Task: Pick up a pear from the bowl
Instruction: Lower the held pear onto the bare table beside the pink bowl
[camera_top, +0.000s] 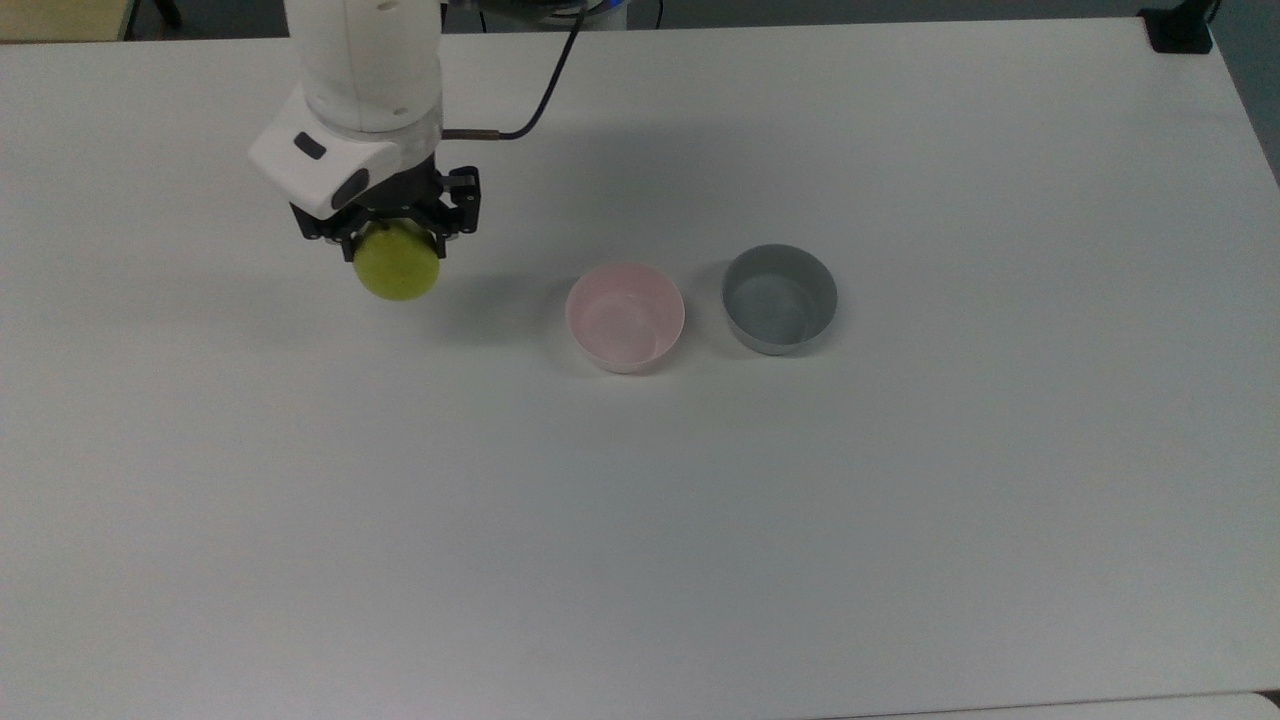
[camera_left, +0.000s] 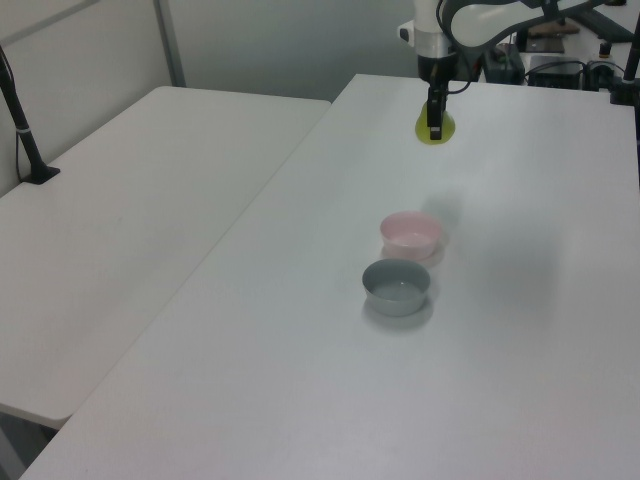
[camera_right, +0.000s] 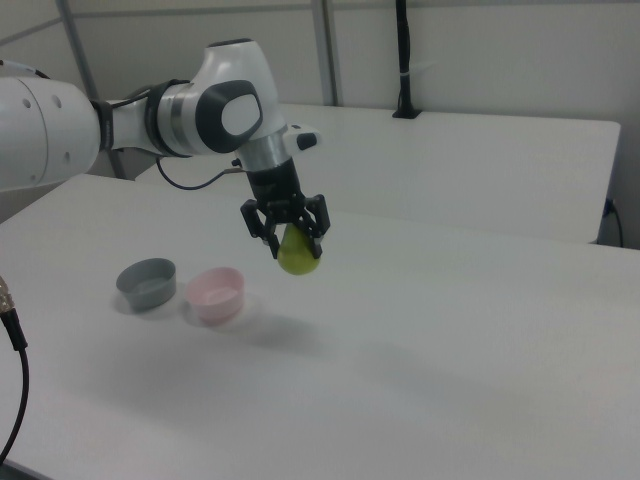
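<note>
My arm comes in from the upper left of the top view and points almost straight down, and my tool (camera_top: 398, 238) hangs above the tabletop (camera_top: 640, 520) with its two dark fingers closed around the pear (camera_top: 397, 266). The pear is yellow-green and round; it is held at its upper part and its lower part hangs free below the fingers, in the air, not touching the tabletop. In the right view my arm reaches from the left edge of the frame toward the middle, the wrist bends down, and the tool (camera_right: 288, 237) grips the pear (camera_right: 298, 254) clearly higher than the two bowls. In the left view the tool (camera_left: 435, 121) and the pear (camera_left: 436, 129) are near the top of the frame, well apart from the bowls. The bowl (camera_top: 625, 316), pale pink, stands upright near the middle of the top view and has nothing in it. Just beside it, on the top view's right, stands the grey-blue bowl (camera_top: 779, 298), also upright and with nothing in it; the two do not touch. A black cable (camera_top: 545, 90) runs from my wrist toward the top edge of the top view. A second white table (camera_left: 130, 220) stands at the left side of the left view.
</note>
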